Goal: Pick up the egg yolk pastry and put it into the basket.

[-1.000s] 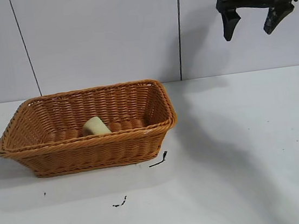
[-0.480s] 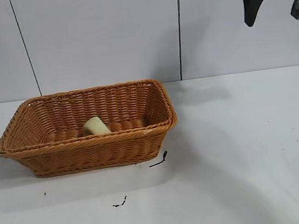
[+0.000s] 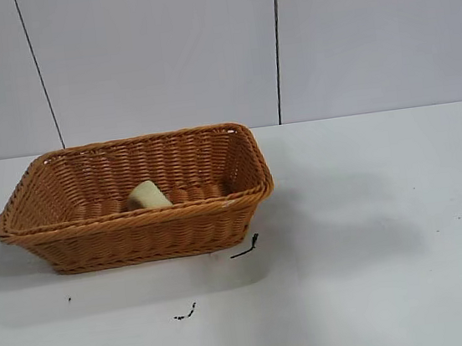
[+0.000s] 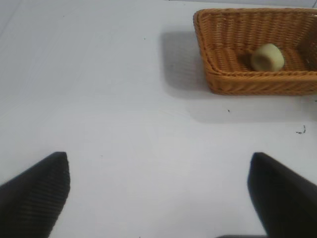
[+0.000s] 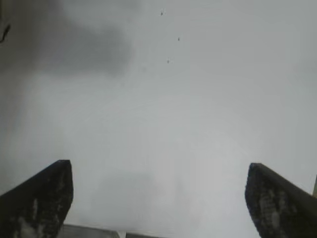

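Note:
The egg yolk pastry (image 3: 148, 195), a small pale yellow-cream lump, lies inside the orange-brown wicker basket (image 3: 245, 150) on the left of the white table. Both also show in the left wrist view, the pastry (image 4: 267, 57) in the basket (image 4: 208, 44). Neither arm shows in the exterior view. My left gripper (image 4: 158, 191) is open and empty above bare table, well away from the basket. My right gripper (image 5: 158, 196) is open and empty over bare table with nothing between its fingers.
Small black scraps lie on the table in front of the basket (image 3: 245, 247) and nearer the front edge (image 3: 186, 313). The white table (image 3: 390, 229) stretches to the right of the basket. A panelled wall stands behind.
My right gripper, open at the upper right of the exterior view, has risen out of that view. The pastry and basket have not moved.

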Available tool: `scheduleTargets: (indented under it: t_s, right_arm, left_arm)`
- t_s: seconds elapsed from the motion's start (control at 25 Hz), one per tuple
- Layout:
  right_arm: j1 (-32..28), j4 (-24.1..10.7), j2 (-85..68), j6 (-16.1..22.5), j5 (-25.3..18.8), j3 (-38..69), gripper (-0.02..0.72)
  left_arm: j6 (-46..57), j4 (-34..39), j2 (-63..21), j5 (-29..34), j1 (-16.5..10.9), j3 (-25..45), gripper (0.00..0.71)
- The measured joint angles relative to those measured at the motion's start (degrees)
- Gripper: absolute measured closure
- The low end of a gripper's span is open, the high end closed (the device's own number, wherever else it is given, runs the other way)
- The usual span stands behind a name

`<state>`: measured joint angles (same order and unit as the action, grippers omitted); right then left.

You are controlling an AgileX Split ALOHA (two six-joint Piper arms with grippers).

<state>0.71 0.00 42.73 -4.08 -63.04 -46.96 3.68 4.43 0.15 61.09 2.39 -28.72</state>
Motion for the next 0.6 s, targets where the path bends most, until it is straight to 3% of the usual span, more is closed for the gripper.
scheduleTargets:
  t_s: [0.24,0.6]
  right_arm:
    - [0.0,0.0,-19.7,0.2,5.8,12.8,0.055]
    - [0.0,0.6,-35.6,0.2,4.8,18.3,0.055]
  left_arm:
    - [0.0,0.0,0.0,0.0,0.0,0.0,0.014]
    - [0.0,0.0,0.0,0.0,0.0,0.0,0.014]
